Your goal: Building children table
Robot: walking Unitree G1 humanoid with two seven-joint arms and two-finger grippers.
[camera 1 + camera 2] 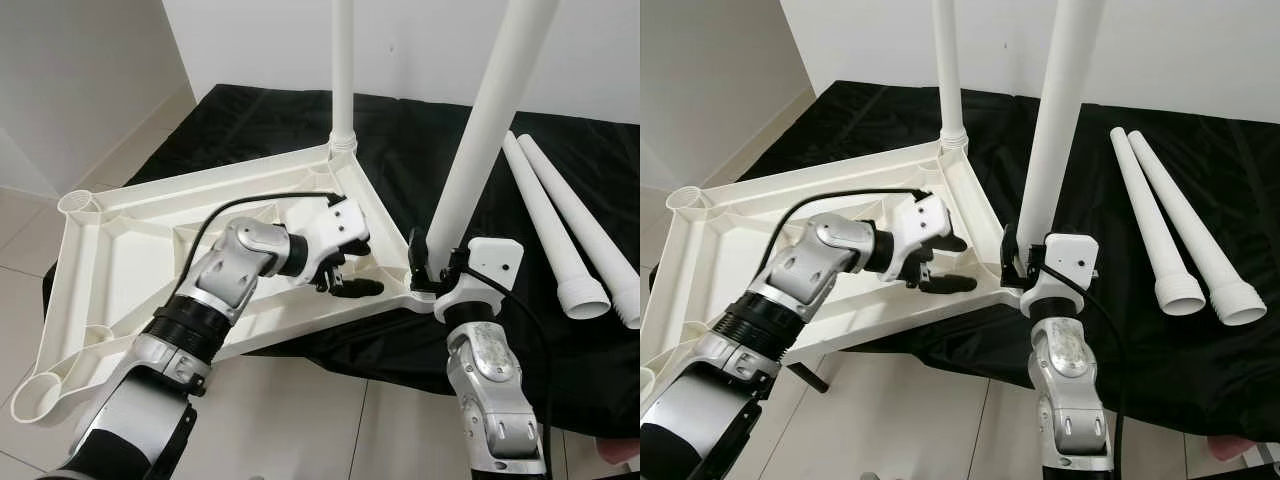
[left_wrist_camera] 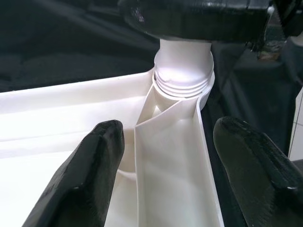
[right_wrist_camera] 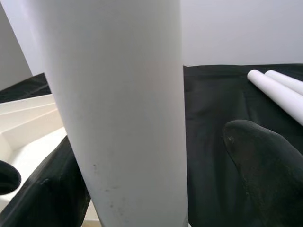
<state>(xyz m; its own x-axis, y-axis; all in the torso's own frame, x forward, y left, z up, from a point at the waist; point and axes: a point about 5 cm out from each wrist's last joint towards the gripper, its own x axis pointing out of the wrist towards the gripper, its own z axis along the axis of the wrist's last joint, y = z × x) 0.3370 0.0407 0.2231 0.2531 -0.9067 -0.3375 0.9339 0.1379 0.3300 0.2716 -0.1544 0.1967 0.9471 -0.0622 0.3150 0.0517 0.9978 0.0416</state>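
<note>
The white cylindrical plastic leg (image 1: 480, 130) is between the right gripper's open fingers above its socket in the upturned white ribbed plastic tabletop (image 1: 120, 250). The left gripper (image 1: 345, 272), jaws released astride a rib, should steady it. The leg is best kept upright while twisted home.

Table (black cloth (image 1: 560, 330) over it)

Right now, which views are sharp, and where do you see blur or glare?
Both eye views are sharp and evenly lit. In the right wrist view the table leg is near and soft. In the left wrist view the fingers blur, with glare on the leg's threaded end.
</note>
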